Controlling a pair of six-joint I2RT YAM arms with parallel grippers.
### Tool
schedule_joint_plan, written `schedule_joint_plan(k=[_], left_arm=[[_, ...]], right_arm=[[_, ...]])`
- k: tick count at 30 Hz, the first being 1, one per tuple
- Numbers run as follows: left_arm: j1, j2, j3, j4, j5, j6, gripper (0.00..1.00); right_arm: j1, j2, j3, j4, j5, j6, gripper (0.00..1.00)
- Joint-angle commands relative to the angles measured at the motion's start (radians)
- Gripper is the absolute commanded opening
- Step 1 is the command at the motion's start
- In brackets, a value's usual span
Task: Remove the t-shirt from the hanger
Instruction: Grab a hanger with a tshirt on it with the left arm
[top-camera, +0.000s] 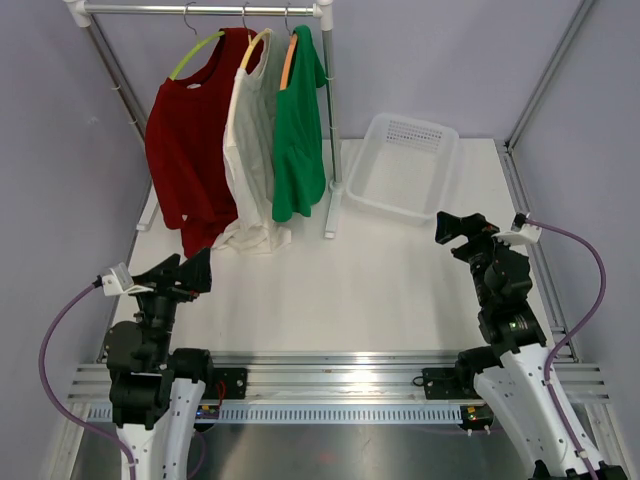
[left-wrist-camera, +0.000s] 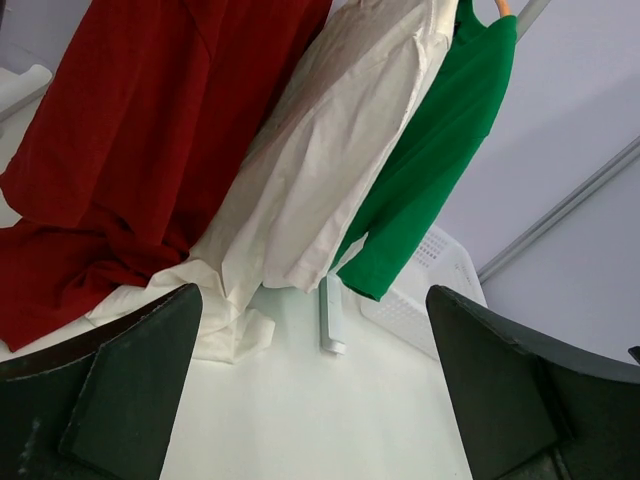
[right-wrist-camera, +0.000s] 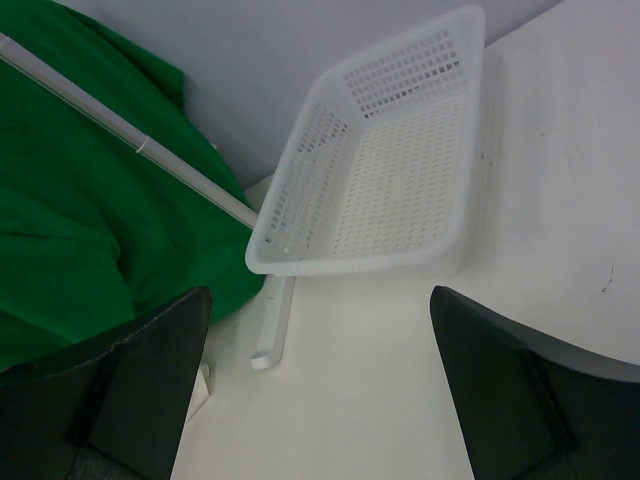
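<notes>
Released, nothing held: left gripper, right gripper, at near edge of table. Hung on rack, far-left corner: red t-shirt, white t-shirt, green t-shirt. Shoulder seam to be gripped, collar eased sideways off hanger.

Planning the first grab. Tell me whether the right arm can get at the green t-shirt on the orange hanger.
Probably yes: the open right gripper faces the green t-shirt. Only the rack's white metal post crosses in front and may crowd it.

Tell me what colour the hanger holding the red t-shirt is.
Lime green. The hanger shows best in the top external view.
</notes>
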Motion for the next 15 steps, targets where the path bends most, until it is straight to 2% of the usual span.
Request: schedule_joint_plan(k=[1, 10, 15], left_arm=[[-0.005, -0.156, -0.007, 0.053, -0.007, 0.017, 0.99], [-0.005, -0.151, -0.015, 0.059, -0.013, 0.018, 0.99], [-0.005, -0.122, 0.007, 0.045, -0.042, 0.026, 0.99]], right_arm=[[0.002, 0.013, 0.011, 0.074, -0.001, -0.002, 0.99], [0.002, 0.021, 0.007, 0.075, 0.010, 0.000, 0.99], [0.002, -0.001, 0.001, 0.090, -0.033, -0.026, 1.00]])
